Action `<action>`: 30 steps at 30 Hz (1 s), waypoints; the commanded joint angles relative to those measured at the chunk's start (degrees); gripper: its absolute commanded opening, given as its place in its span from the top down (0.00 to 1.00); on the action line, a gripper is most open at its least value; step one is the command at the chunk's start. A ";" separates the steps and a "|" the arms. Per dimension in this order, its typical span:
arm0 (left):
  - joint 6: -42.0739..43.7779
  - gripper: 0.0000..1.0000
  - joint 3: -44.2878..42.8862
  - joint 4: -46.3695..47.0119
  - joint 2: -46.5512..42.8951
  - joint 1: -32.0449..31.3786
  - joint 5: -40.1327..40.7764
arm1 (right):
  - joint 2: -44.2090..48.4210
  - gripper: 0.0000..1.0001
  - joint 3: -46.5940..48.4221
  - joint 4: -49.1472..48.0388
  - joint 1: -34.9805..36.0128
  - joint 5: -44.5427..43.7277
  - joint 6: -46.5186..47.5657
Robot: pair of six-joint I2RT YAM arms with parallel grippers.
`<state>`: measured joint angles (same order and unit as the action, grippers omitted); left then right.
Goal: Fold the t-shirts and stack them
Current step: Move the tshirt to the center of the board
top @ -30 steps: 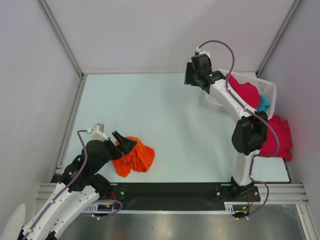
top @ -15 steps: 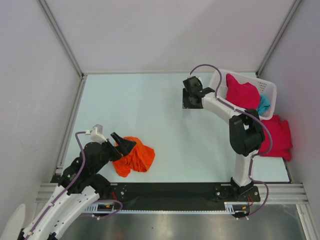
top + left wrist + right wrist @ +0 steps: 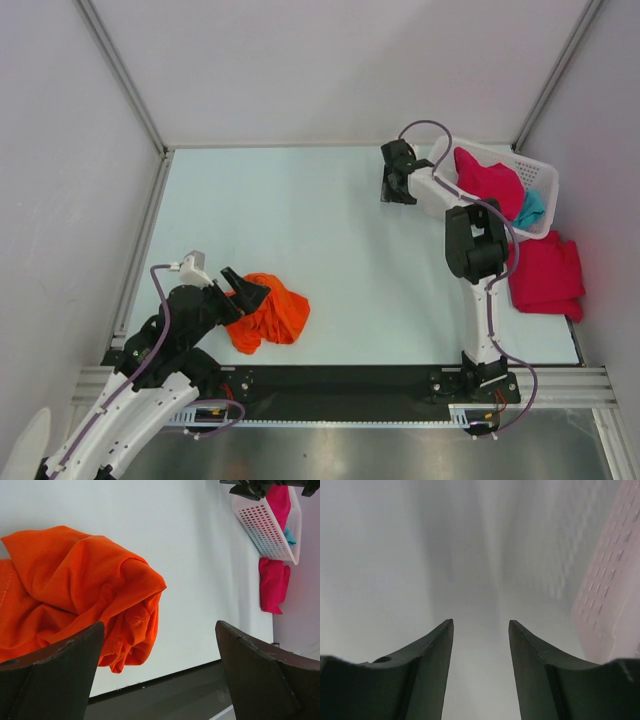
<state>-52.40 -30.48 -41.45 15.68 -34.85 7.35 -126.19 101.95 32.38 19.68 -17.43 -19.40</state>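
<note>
Progress: early, by the look. No neat stack anywhere.

Orange shirt point(image 3: 268, 312) lies crumpled on counter point(image 3: 330, 220), far from basket point(image 3: 510, 155), diagonally near-left of it. Magenta shirt point(image 3: 490, 180) is heaped inside basket, w/ teal shirt point(image 3: 530, 208) tucked at basket's near-right end. 2nd magenta shirt point(image 3: 547, 275) sits on counter just outside basket, on its near side. It's folded into a flat, roughly square pile.

L claw point(image 3: 250, 290): wide, empty, poised at orange shirt's edge, far from basket. Touching cloth or not, can't tell. R claw point(image 3: 398, 172): fingers part-way apart, nothing between them. It's at basket's left end, outside the wall, over bare counter.

Left to do, my read: prob. nearly everything.
- Spread + fold orange.
- Pull the 2 shirts out of basket and fold each.
- Sort out 2nd magenta.
- Stack all 4.

Step in hand looks like R pushing basket to the right. L is holding still.
</note>
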 commanded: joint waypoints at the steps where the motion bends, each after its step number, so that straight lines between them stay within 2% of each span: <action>1: 2.13 0.02 -4.41 -1.70 -0.39 -0.13 1.96 | -2.91 0.47 5.71 3.12 -3.94 -3.49 -0.46; 5: 2.92 0.02 -6.08 -3.11 0.14 -0.13 2.66 | -5.99 0.47 9.40 3.92 -6.93 -4.54 -0.20; 13: 3.36 0.02 -7.31 -4.51 0.58 -0.13 2.49 | -15.92 0.47 27.91 10.15 -12.12 -4.63 1.29; 17: 3.18 0.02 -7.75 -5.66 0.49 -0.13 3.02 | -19.96 0.46 33.30 10.69 -15.63 -4.37 0.94; 22: 3.45 0.02 -8.54 -6.71 1.45 -0.13 3.28 | -22.25 0.46 36.04 10.25 -19.24 -2.61 -1.69; 23: 3.53 0.02 -8.54 -6.71 1.63 -0.13 3.28 | -22.52 0.46 35.95 9.98 -21.59 -2.87 -2.83; 30: 3.36 0.02 -8.02 -6.19 4.00 -0.13 2.66 | -22.96 0.49 33.84 9.28 -26.09 -6.03 -4.68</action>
<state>-50.41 -36.88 -48.23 18.02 -34.85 9.93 -145.73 137.58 33.67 8.47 -7.64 -25.02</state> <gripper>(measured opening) 0.976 0.502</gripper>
